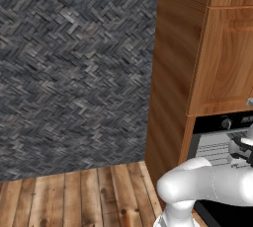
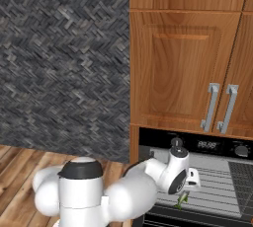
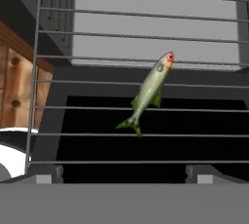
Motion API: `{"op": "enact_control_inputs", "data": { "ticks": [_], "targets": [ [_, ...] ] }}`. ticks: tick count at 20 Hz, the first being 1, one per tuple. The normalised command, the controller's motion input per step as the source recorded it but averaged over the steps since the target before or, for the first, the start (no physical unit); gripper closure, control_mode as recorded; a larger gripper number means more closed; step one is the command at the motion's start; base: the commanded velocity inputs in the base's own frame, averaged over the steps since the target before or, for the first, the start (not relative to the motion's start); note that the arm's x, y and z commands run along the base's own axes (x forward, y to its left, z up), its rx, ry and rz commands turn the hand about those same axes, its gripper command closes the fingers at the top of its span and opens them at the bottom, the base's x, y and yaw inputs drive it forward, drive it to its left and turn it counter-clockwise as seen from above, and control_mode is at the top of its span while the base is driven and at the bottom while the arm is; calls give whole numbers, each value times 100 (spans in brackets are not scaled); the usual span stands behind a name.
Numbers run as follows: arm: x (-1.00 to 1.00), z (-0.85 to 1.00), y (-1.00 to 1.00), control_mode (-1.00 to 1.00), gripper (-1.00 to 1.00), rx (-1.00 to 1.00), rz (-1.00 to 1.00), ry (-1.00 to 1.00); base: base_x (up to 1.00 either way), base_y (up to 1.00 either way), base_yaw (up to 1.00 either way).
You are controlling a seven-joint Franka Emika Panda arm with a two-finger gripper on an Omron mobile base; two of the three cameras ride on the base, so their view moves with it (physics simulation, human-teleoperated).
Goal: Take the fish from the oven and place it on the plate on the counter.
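Observation:
The greenish-olive fish (image 3: pixel 150 91) lies slanted across the silver wire rack (image 3: pixel 97 108) in the open black oven (image 2: pixel 207 145), its red-tipped head pointing away from the hand. My gripper (image 3: pixel 124 173) hovers just above it, open, its fingertips (image 3: pixel 48 173) wide apart with nothing between them. In the right base view the fish (image 2: pixel 181 200) sits directly below the gripper (image 2: pixel 189 186) at the rack's front. From the left base view, the gripper (image 1: pixel 243 148) reaches into the oven (image 1: pixel 222 122). The plate and the counter are out of view.
Wooden cabinet doors with metal handles (image 2: pixel 212 107) stand above the oven, and a tall wooden side panel (image 1: pixel 170 73) flanks its left. A grey herringbone wall (image 1: pixel 74 73) and a plank floor (image 1: pixel 74 196) lie further left.

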Motion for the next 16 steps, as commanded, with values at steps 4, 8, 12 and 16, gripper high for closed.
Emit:
{"op": "enact_control_inputs", "data": {
  "ticks": [4,8,12,16],
  "targets": [
    [1,-14,-7,-100,-100,0,0,-6,0,0,0],
    [10,-22,0,-100,-100,0,0,-12,0,0,0],
    [12,-12,0,-100,-100,0,0,-11,0,0,0],
    [17,-3,0,-100,-100,0,0,-11,0,0,0]
  ]
}}
